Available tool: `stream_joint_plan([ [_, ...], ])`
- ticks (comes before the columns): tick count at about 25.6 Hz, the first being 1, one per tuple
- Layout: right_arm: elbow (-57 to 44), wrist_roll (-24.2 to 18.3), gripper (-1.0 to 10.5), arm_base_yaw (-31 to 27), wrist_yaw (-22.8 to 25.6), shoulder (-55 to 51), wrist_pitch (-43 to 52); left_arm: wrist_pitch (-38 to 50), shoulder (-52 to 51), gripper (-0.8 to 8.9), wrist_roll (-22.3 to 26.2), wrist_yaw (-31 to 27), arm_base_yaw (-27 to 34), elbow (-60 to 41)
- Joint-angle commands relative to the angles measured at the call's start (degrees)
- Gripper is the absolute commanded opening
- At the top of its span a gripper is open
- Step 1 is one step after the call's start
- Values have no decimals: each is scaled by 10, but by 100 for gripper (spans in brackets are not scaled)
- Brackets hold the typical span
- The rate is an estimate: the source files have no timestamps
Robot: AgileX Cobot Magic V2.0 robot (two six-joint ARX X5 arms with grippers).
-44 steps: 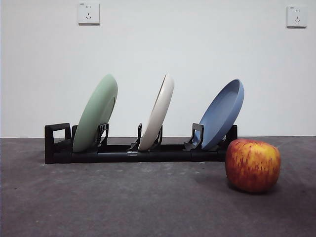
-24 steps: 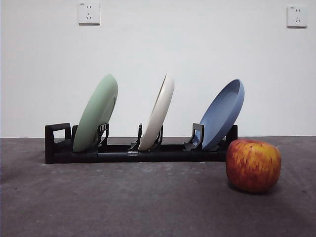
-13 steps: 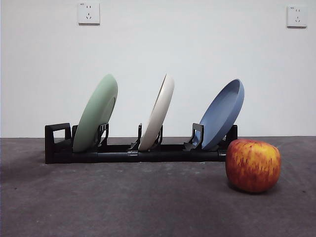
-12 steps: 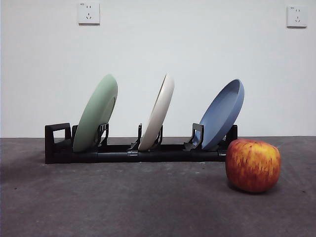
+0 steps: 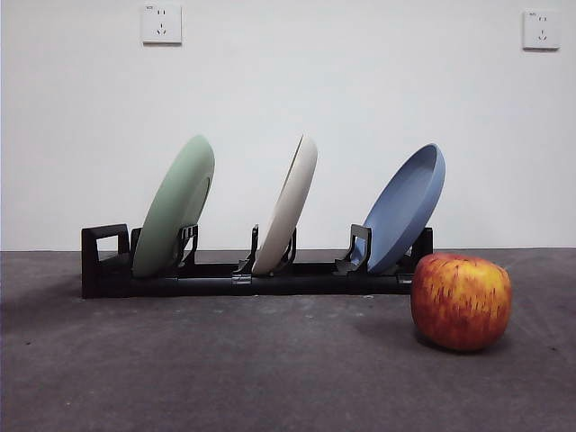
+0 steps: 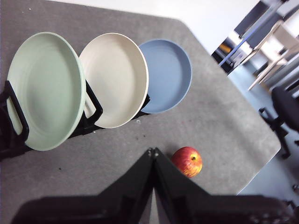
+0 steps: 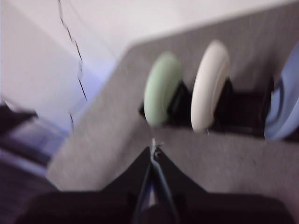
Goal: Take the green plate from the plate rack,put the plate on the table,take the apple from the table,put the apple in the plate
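Note:
The green plate [image 5: 175, 207] leans in the slot by the loop-handle end of the black plate rack [image 5: 216, 281], at the left in the front view. It also shows in the left wrist view, green plate [image 6: 44, 88], and blurred in the right wrist view, green plate [image 7: 161, 88]. The red and yellow apple [image 5: 461, 301] rests on the table [image 5: 270, 369] in front of the rack's other end; the left wrist view shows the apple [image 6: 187, 161] too. My left gripper [image 6: 153, 151] hangs shut high above the table. My right gripper [image 7: 153, 145] is shut too, well short of the rack.
A cream-white plate [image 5: 288, 205] stands in the middle slot and a blue plate [image 5: 403, 209] in the slot nearest the apple. The table's edge and corner [image 6: 261, 154] lie past the apple, with chairs beyond. Two wall sockets sit high on the white wall.
Nothing has moved in the front view; the plates, rack and apple stay where they were.

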Motion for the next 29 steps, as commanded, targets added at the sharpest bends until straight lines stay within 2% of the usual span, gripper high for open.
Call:
stream_joint_plan([
  [1, 43, -54, -8, 53, 66, 50, -47, -12, 36, -6, 19, -37, -28, 27],
  [6, 99, -67, 2, 138, 193, 133, -77, -12, 87, -6, 19, -127, -89, 45],
  [10, 134, -79, 21, 172, 219, 192, -80, -12, 132, -3, 32, -180, -132, 45],
  [11, 141, -79, 93, 176, 219, 204, -81, -11, 144, 1, 39, -180, -140, 45],
  [12, 146, -79, 237, 177, 219, 214, -81, -11, 156, 12, 42, -180, -146, 45],
  [13, 148, -79, 370, 177, 219, 219, -80, -9, 165, 84, 41, -180, -150, 45],
  [14, 148, -78, 543, 177, 226, 222, -79, -5, 172, 252, 41, -181, -153, 45],
  [15, 148, -79, 646, 177, 241, 222, -80, 1, 176, 417, 41, -182, -154, 45],
  [16, 148, -79, 702, 177, 263, 222, -80, 9, 178, 538, 41, -182, -154, 45],
  [19, 152, -79, 697, 176, 277, 222, -88, 38, 179, 534, 40, -182, -154, 45],
  [23, 152, -79, 693, 176, 278, 222, -87, 87, 195, 534, 29, -236, -153, 65],
  [29, 152, -79, 693, 176, 282, 222, -93, -22, 350, 534, 44, -254, -152, 272],
])
